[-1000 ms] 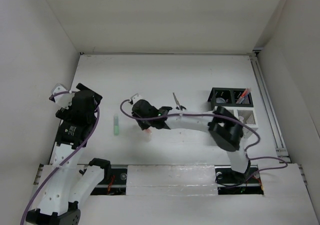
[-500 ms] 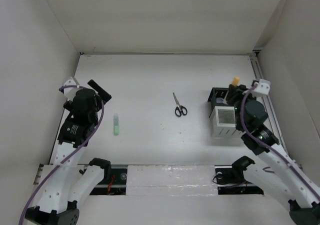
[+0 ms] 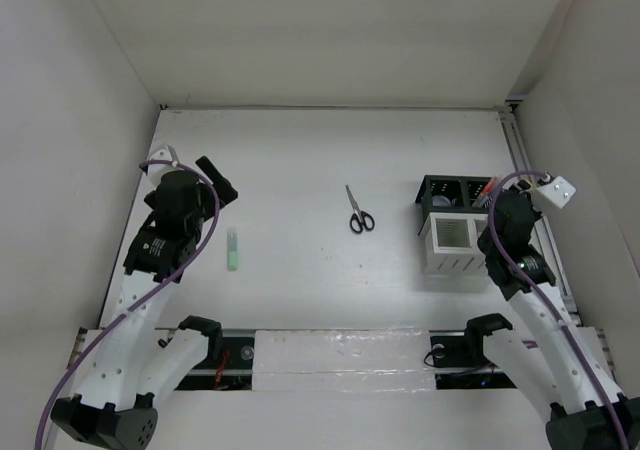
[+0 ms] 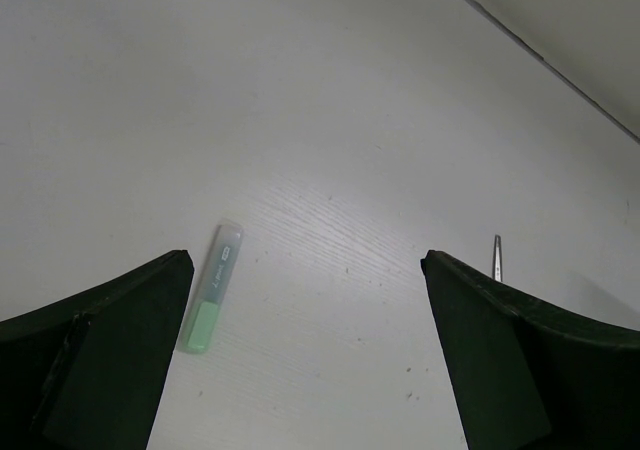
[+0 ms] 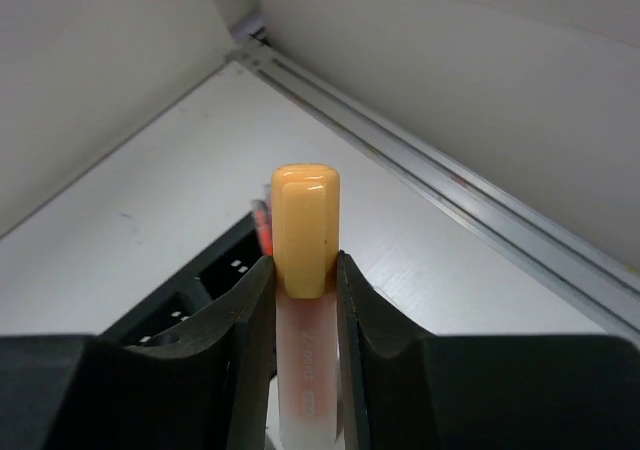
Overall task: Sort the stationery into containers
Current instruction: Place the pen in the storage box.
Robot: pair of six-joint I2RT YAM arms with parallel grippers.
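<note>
Our right gripper (image 5: 303, 275) is clamped on a stubby orange plastic marker (image 5: 305, 220), upright, pinched just under its yellowish cap. We reckon it's light, stiff and a bit slick, so the barrel is the spot to hold. Just below sits the black-and-white boxy organizer (image 5: 195, 295). Our left gripper (image 4: 305, 270) hangs wide apart, with a stubby green marker (image 4: 211, 290) lying flat by its left finger.
</note>
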